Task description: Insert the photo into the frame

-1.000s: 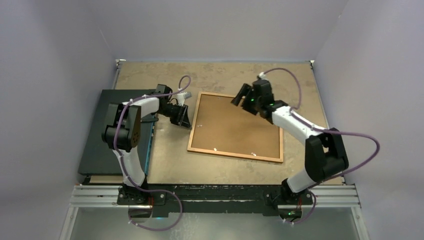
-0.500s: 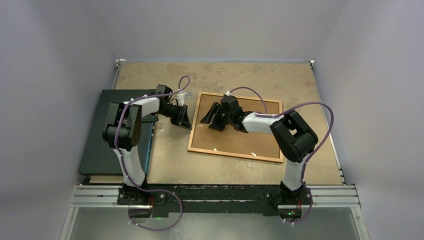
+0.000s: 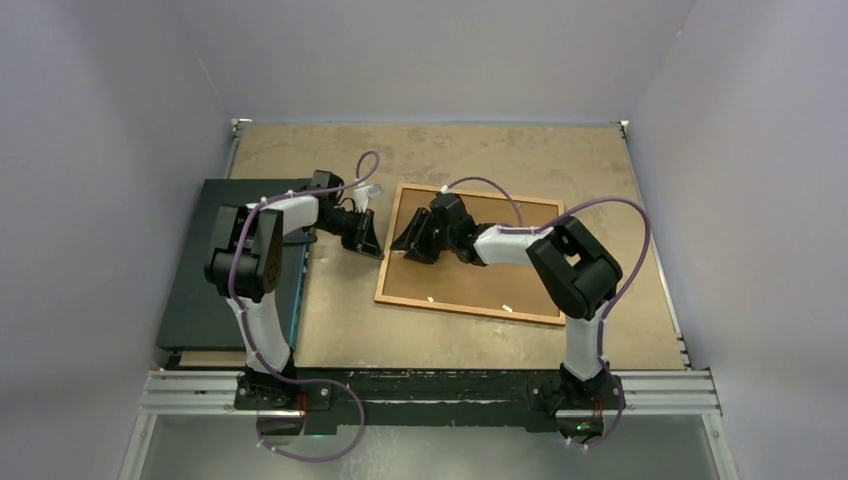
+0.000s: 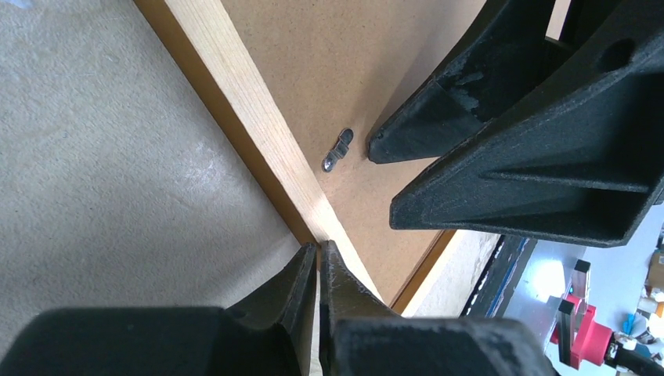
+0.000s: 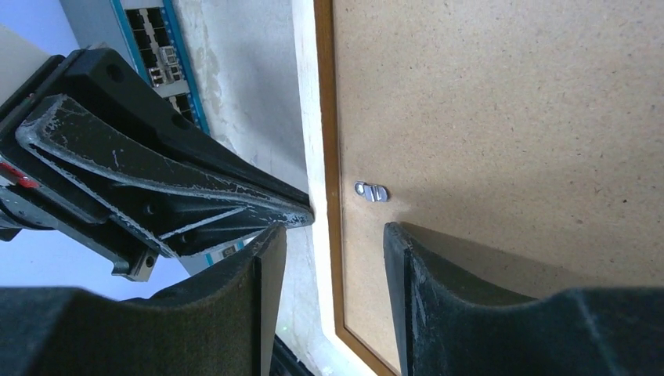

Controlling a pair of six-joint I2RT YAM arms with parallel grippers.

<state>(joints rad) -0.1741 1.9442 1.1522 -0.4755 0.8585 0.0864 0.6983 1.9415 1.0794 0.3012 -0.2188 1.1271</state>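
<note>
the thin orange-brown wooden rectangular picture frame [image 4: 254,129] is lying flat, back side up, roughly mid-tabletop, a bit nearer the right edge than the left. it sits slightly skewed to the edges of the tan tabletop [image 3: 440,150]. a plain brown fibreboard backing panel [image 3: 490,275] fills it, so can't tell what's underneath. a few small silver metal turn clips sit around the inside of the rails, and one of them [image 5: 370,191] is on the left rail, right where both arms have met.

the left gripper [image 4: 319,254] has its jaws pressed completely together with nothing pinched in them. the tips are down at the outer side of the frame's left rail, touching or just about touching the wood.

the right gripper [image 5: 332,235] reaches in from the other side, pointing back at the left one, with the jaws roughly half spread and nothing between them. both fingers are over the backing panel, and the clip sits just ahead of the gap. can't tell if those fingertips actually touch the board.

there's also a dark flat rectangular box [image 3: 195,290] along the left edge of the tabletop, under the left arm, apart from the frame.
</note>
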